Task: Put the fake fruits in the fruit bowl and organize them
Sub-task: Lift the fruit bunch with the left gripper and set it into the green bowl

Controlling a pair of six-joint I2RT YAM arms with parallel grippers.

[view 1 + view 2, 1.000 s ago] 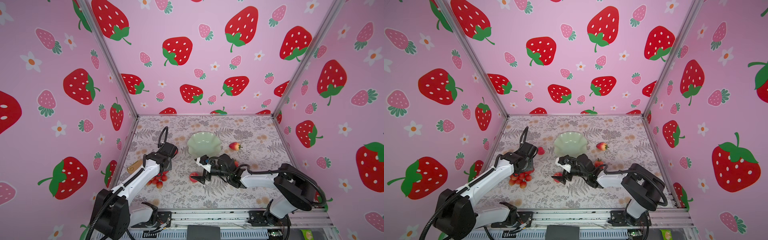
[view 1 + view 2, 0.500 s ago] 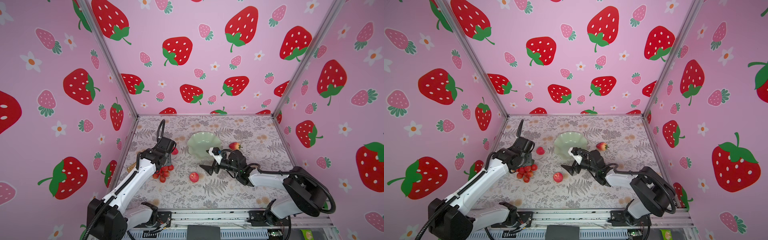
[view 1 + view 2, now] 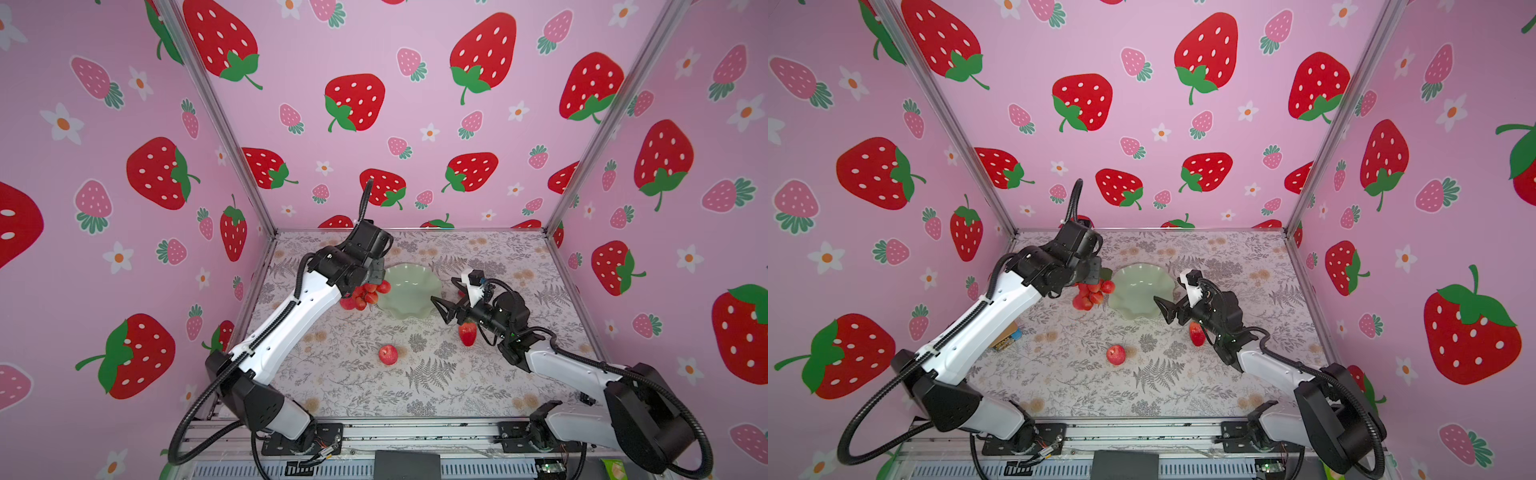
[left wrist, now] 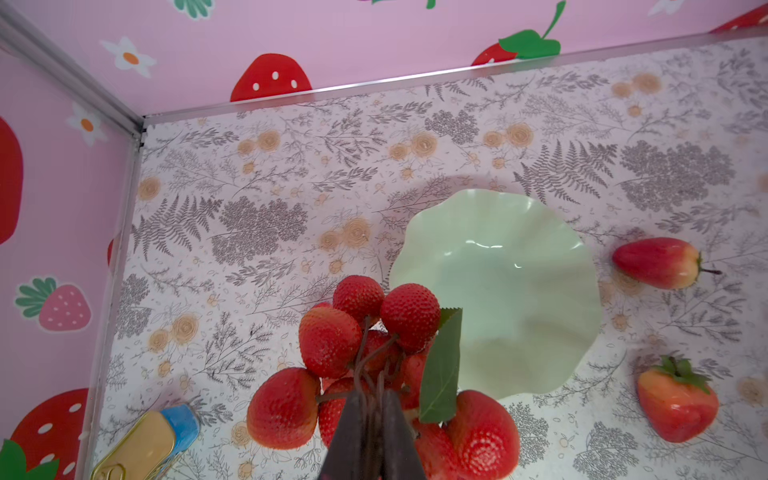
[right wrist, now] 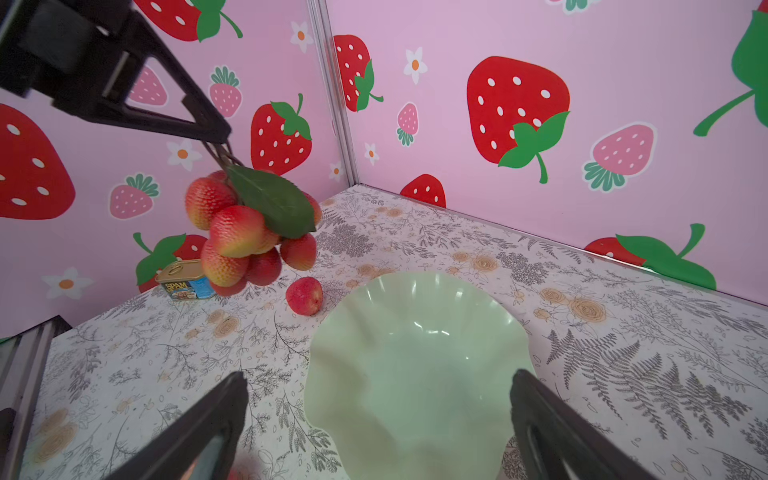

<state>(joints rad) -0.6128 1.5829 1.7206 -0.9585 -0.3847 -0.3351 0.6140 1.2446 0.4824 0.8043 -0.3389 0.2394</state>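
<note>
Since the earlier frames, we find the berry cluster [image 3: 365,293] lifted off the worktop [image 3: 457,386] and brought up to the left rim of the fruit bowl [image 3: 409,291]. The right tool [image 5: 378,376] has drawn back from the apple [image 3: 387,354] to the bowl's near-right rim.

We record the left tool [image 4: 372,397] clenched on the cluster's dark stem. The berries and one green leaf hang below it, clear of the worktop and just beside the bowl's left rim.

The right tool stands released, jaws wide apart, over the bowl's rim. It does not touch the bowl.

Every fruit we see is outside the bowl:
- The apple rests in front of the bowl, well apart.
- A green-capped strawberry [image 3: 467,332] lies to the bowl's near right, under the right arm.
- A red-and-yellow fruit [image 4: 656,262] with a thin stem lies just right of the bowl.
- A bumpy red ball [image 5: 304,296] sits near the bowl's left rim, not touching it.

A gold tin [image 3: 1007,338] lies well left of the bowl.
</note>
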